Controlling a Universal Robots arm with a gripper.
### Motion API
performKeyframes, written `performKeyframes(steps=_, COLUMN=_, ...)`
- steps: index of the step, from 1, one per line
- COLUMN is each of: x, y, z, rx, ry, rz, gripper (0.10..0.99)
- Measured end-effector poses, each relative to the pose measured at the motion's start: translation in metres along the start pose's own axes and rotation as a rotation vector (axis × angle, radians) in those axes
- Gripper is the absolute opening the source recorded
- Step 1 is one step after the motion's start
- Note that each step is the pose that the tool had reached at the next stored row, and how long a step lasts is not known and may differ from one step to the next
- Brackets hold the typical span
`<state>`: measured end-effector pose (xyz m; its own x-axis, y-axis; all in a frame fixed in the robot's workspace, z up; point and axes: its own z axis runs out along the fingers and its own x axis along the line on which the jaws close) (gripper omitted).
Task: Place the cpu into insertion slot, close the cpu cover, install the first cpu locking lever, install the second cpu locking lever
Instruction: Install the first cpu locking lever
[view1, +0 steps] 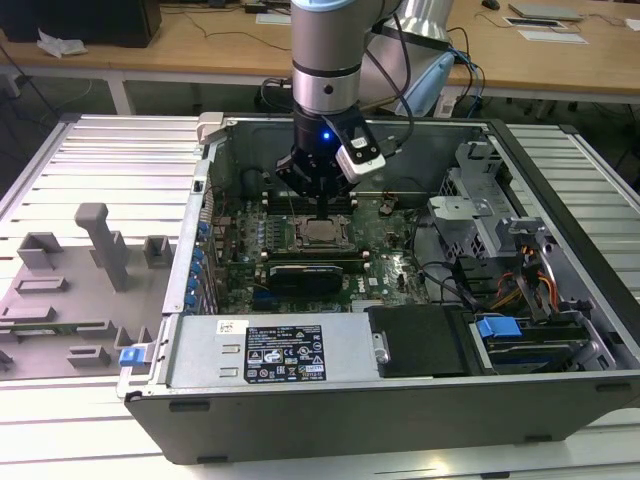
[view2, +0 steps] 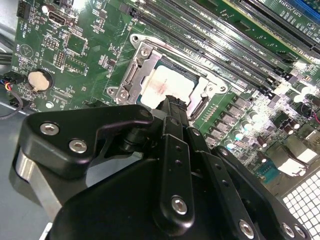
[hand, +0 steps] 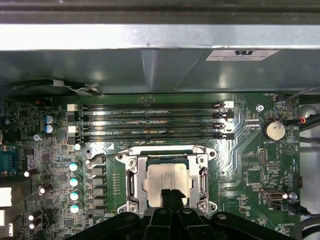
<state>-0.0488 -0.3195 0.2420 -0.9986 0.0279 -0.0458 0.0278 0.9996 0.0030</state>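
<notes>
The cpu lies flat in the insertion slot, its pale top showing through the window of the cpu cover, which lies down around it. The gripper hangs just over the chip, jaws pinched together with nothing between them. Beyond the socket run the long black memory slots. Fine white lettering dots the green board, too small to make out. A white sticker sits on the case wall, and a black printed label on the power supply.
</notes>
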Motion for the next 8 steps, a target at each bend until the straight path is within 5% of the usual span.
performKeyframes(steps=8, x=0.0197, y=-0.0004, z=-0.0009, rx=0.0, ry=0.0, rz=0.0, gripper=0.106)
